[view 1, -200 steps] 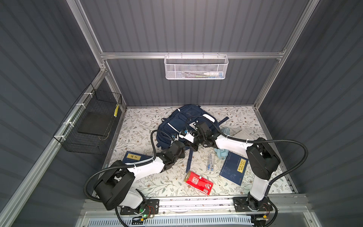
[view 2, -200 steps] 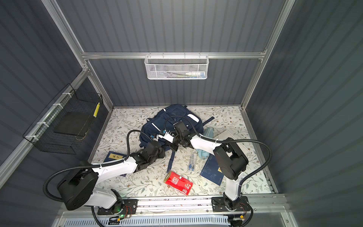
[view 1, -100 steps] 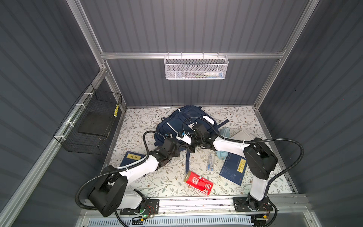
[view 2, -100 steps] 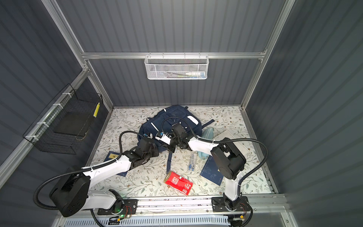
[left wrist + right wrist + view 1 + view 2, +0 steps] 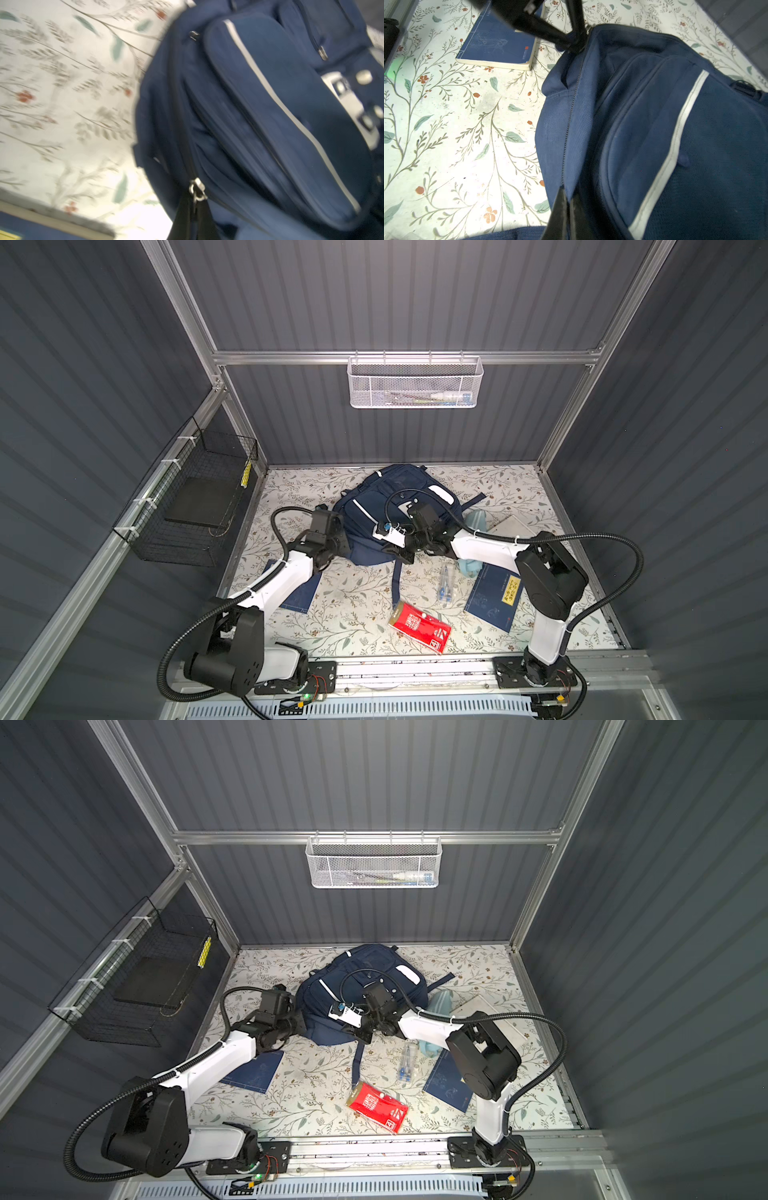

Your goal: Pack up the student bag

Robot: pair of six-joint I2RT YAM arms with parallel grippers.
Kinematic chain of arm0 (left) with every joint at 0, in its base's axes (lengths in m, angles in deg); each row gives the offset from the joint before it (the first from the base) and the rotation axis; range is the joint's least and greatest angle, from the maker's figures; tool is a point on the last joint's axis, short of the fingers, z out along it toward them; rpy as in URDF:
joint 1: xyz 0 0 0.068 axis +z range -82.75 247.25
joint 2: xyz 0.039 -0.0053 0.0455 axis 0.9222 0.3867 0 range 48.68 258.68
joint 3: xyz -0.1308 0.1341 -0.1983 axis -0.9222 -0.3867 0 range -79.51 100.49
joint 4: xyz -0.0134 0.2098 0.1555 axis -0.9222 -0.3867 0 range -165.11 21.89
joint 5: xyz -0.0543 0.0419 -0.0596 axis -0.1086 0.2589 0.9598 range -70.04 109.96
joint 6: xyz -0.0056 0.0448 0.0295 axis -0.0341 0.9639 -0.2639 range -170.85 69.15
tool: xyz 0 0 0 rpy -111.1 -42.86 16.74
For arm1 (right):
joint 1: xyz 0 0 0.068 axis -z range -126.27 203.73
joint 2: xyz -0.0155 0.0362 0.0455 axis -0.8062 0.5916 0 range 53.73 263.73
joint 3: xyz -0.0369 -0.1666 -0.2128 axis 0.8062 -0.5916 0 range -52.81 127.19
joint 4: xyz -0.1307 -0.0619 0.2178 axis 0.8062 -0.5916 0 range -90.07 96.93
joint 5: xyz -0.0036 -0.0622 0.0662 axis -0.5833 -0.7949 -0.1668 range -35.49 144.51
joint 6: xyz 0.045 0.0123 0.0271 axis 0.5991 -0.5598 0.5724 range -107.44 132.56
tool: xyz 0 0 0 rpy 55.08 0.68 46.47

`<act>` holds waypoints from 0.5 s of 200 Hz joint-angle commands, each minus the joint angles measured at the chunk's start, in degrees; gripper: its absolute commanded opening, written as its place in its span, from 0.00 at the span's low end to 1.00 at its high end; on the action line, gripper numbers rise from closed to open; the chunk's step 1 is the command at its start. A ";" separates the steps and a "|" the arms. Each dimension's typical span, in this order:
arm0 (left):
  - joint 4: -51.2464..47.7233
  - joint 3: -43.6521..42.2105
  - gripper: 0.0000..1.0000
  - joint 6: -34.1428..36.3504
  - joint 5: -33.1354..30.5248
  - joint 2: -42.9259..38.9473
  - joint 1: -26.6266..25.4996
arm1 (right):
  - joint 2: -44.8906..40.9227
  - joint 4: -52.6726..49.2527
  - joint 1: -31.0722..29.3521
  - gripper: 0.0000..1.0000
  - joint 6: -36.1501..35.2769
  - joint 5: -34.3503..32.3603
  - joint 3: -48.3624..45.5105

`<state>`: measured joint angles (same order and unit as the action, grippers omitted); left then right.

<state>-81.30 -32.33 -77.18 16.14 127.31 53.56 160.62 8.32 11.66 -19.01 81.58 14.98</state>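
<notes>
The student bag is a navy backpack with white stripes, lying at the back middle of the floral table in both top views. My left gripper is at the bag's left near edge. In the left wrist view this gripper is shut on a silver zip pull. My right gripper is at the bag's near edge. Seen from the right wrist, that gripper is shut on the fabric flap beside the zip teeth. There the left gripper shows at the zip's far end.
A red packet, a clear pack of pens and a navy book lie in front right. Another navy book lies under the left arm. A light-blue pouch sits right of the bag. Wire baskets hang on the walls.
My left gripper has gone from partly open to shut and has slid left along the bag's near edge. The right gripper stays shut in almost the same place.
</notes>
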 commanded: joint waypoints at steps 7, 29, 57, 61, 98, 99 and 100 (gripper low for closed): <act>-0.55 6.26 0.00 4.32 -1.16 1.89 7.54 | -1.59 -4.62 2.10 0.00 -4.46 -3.80 -2.06; -1.41 3.39 0.00 2.66 3.15 -3.52 5.96 | -0.52 -5.31 4.38 0.00 -2.41 -7.10 1.04; -5.31 -1.73 0.00 -1.44 2.69 -11.76 -3.42 | -0.43 -4.02 6.48 0.09 -1.10 -13.56 2.19; -5.47 -2.38 0.00 -2.62 2.98 -12.30 -5.39 | -0.82 -3.94 6.56 0.19 -0.84 -13.37 1.95; -0.15 -4.47 0.00 -11.67 1.32 -10.81 -21.98 | -9.75 3.82 4.11 0.58 -1.35 -8.99 -8.67; -0.03 -4.33 0.00 -11.74 1.29 -10.66 -22.25 | -10.11 4.03 3.97 0.58 -1.37 -8.98 -8.96; 0.08 -4.22 0.00 -11.87 1.28 -10.37 -22.52 | -10.34 4.40 3.77 0.59 -1.38 -9.01 -9.24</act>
<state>-83.97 -36.37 -82.60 18.24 114.96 37.82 156.99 7.51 18.29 -20.21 72.34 11.31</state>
